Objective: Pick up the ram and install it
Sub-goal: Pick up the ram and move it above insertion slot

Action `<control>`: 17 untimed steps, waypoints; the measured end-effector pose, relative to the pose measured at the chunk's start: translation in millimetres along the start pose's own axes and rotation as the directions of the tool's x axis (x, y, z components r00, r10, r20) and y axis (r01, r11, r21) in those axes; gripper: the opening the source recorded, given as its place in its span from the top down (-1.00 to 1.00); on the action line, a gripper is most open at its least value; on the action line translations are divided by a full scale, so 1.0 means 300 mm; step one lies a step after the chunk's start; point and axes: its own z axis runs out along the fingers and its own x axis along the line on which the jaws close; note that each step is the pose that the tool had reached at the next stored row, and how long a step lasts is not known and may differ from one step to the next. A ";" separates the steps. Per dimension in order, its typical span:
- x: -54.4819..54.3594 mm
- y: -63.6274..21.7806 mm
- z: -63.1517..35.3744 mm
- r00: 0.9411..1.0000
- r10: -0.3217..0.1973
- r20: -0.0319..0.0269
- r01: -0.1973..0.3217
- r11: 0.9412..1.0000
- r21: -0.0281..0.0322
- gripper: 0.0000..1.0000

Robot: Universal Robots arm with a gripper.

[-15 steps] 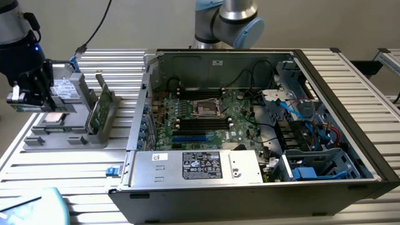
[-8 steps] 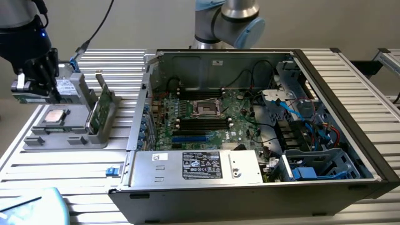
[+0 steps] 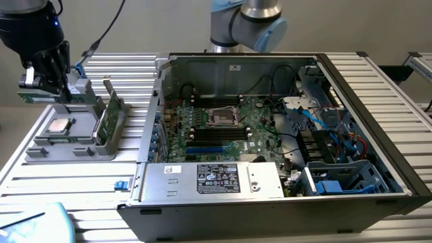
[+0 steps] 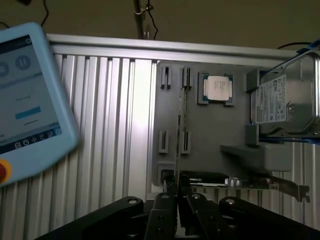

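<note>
My gripper (image 3: 44, 87) hangs at the exterior view's left, over the near end of the grey parts tray (image 3: 68, 152). It is shut on the ram (image 3: 37, 97), a narrow green stick that pokes out level beneath the fingers. In the wrist view the ram (image 4: 179, 130) shows edge-on as a thin line running away from my gripper (image 4: 175, 200), above the tray (image 4: 210, 140). The open computer case (image 3: 378, 126) lies at the exterior view's right, and its motherboard's dark memory slots (image 3: 219, 132) sit beside the processor socket.
The tray holds a square silver processor (image 4: 218, 89), a grey drive (image 4: 287, 102) and an upright green card (image 3: 111, 119) with a metal bracket. A light blue teach pendant (image 4: 25, 100) lies on the slatted table. A power supply (image 3: 212, 179) fills the case's near side.
</note>
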 end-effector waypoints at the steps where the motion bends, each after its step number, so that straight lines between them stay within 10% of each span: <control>1: 0.000 -0.009 -0.009 1.000 0.000 0.000 0.000 1.000 -0.002 0.73; 7: -0.001 -0.064 -0.071 1.000 0.001 0.002 -0.001 1.000 -0.015 0.73; 17: 0.002 -0.205 -0.124 1.000 -0.001 0.005 0.002 1.000 -0.018 0.73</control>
